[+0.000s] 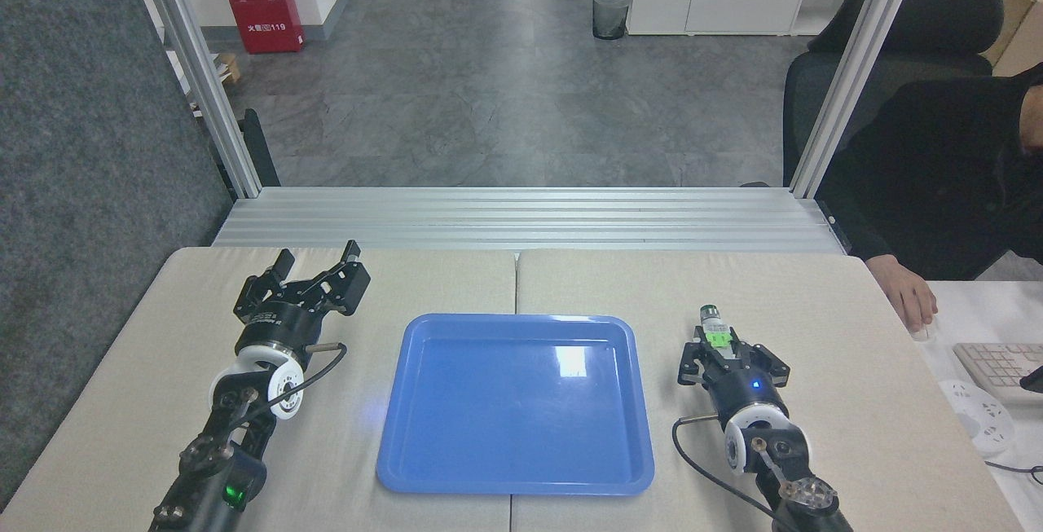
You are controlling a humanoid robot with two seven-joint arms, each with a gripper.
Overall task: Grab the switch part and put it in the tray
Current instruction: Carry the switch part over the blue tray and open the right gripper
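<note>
Green-blocked switch part (pixel 715 330) half hidden in the right gripper (pixel 725 345).
Its fingers clamp it right of the tray (pixel 424 450); the left gripper (pixel 318 265) rests spread wide.

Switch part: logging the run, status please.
Right claw shut on switch part, right of tray. Left claw open, idle. Tray bare, path clear.

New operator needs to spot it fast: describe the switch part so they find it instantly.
Find the blue tray; right of it is the right gripper. The switch part sticks out of its closed fingers: small, whitish, with a bright green block and a dark silver tip.
</note>
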